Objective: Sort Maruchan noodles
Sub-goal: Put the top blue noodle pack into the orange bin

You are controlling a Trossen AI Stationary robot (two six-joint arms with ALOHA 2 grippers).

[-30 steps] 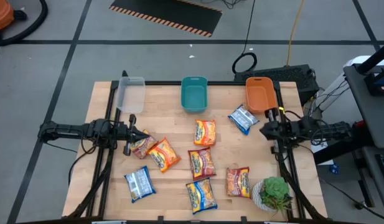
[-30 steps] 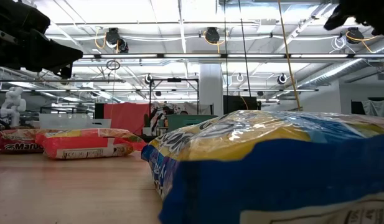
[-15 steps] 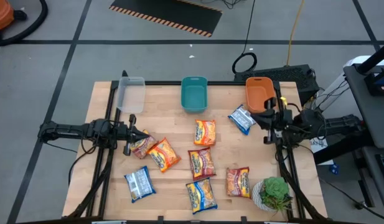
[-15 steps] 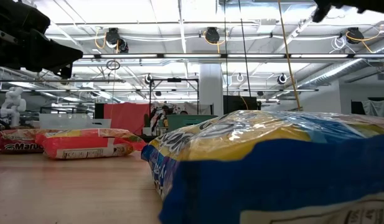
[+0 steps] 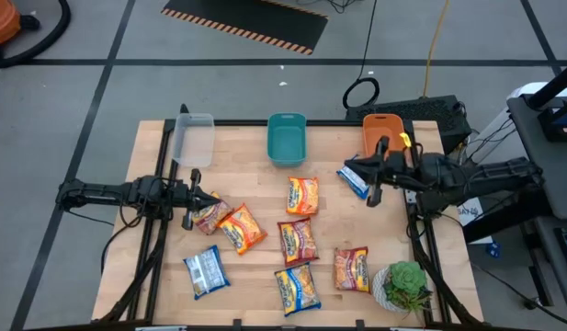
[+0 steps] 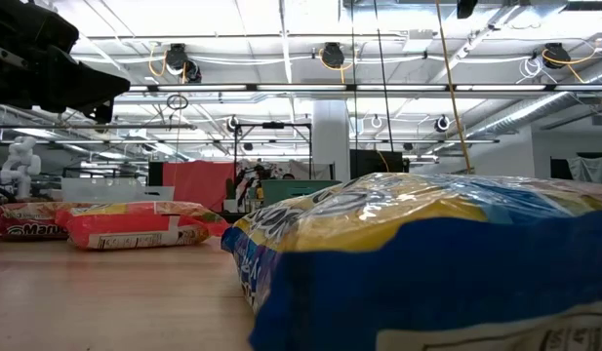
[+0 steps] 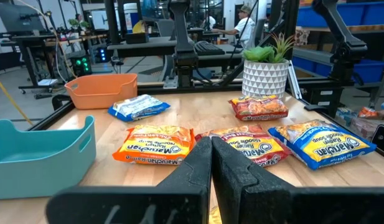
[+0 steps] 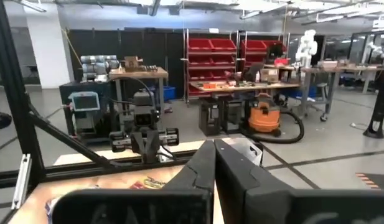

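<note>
Your glossy, flat noodle packets (image 5: 300, 241) lay scattered on the pale wooden tabletop (image 5: 255, 175); the left gripper (image 5: 216, 199) and right gripper (image 5: 349, 167) had fingers clenched, grasping nothing

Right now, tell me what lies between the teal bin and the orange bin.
In the high view, only bare wood table lies between the teal bin and the orange bin; nothing stands there.

High view looks straight down on the whole wooden table (image 5: 255, 147), both arms included. Low view sits at tabletop level, pressed close behind a blue-yellow noodle packet (image 6: 427, 263), facing the room. Left wrist view looks across the table toward the potted plant (image 7: 266, 62); right wrist view faces the left arm (image 8: 142, 140). All share the tabletop.
</note>
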